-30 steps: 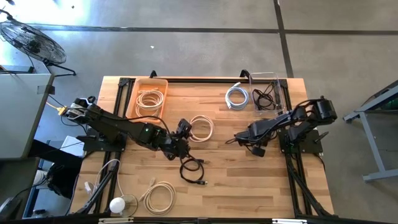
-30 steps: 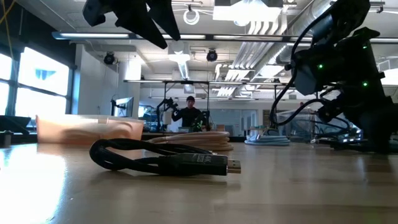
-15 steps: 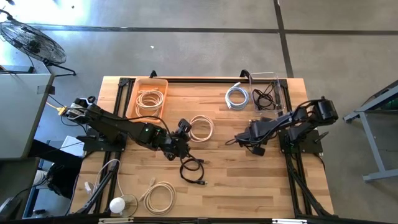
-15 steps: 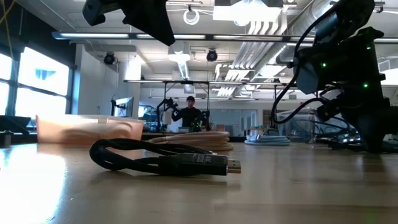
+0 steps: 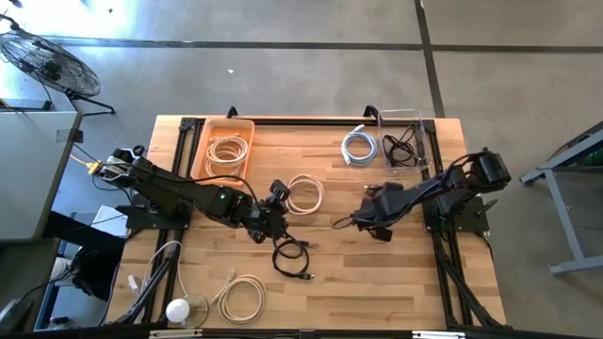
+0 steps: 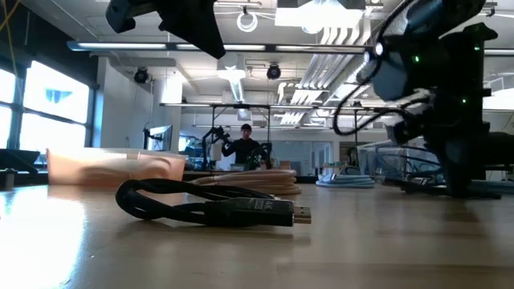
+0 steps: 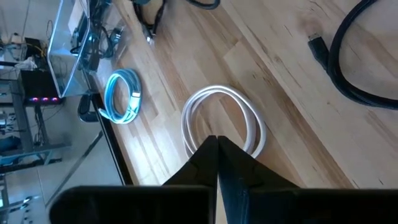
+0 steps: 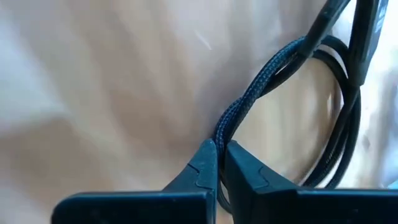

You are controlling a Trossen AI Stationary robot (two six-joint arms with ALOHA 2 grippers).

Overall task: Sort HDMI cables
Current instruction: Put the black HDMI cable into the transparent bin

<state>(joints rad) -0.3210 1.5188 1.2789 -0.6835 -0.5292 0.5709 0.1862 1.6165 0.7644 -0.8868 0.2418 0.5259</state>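
My left gripper [image 5: 280,194] is shut on nothing and hangs well above the table [image 6: 197,28], over the edge of a cream HDMI cable coil [image 5: 304,193] [image 7: 221,118] that lies flat on the wood. A black HDMI cable [image 5: 293,257] [image 6: 213,207] lies coiled nearer the front edge. Right of centre, my right gripper [image 5: 356,221] [image 8: 219,149] is shut on a black braided cable [image 8: 249,93]. My right gripper pinches a twisted stretch of the black braided cable [image 8: 231,118] between its two fingertips. The rest of the cable runs on past the fingers in a loop [image 8: 341,112]. A thin loop sticks out toward the table's left [image 5: 339,224].
An orange bin [image 5: 209,132] at the far left holds cream coils. A clear bin [image 5: 421,141] at the far right holds black cables, and a light blue coil [image 5: 359,146] lies beside it. Another cream coil [image 5: 243,297] and a white round object [image 5: 179,309] lie near the front left.
My left gripper has shut in the air without taking anything and stays above the cream coil. My right gripper has moved toward the table's left and a little toward the near edge, still shut on the black cable.
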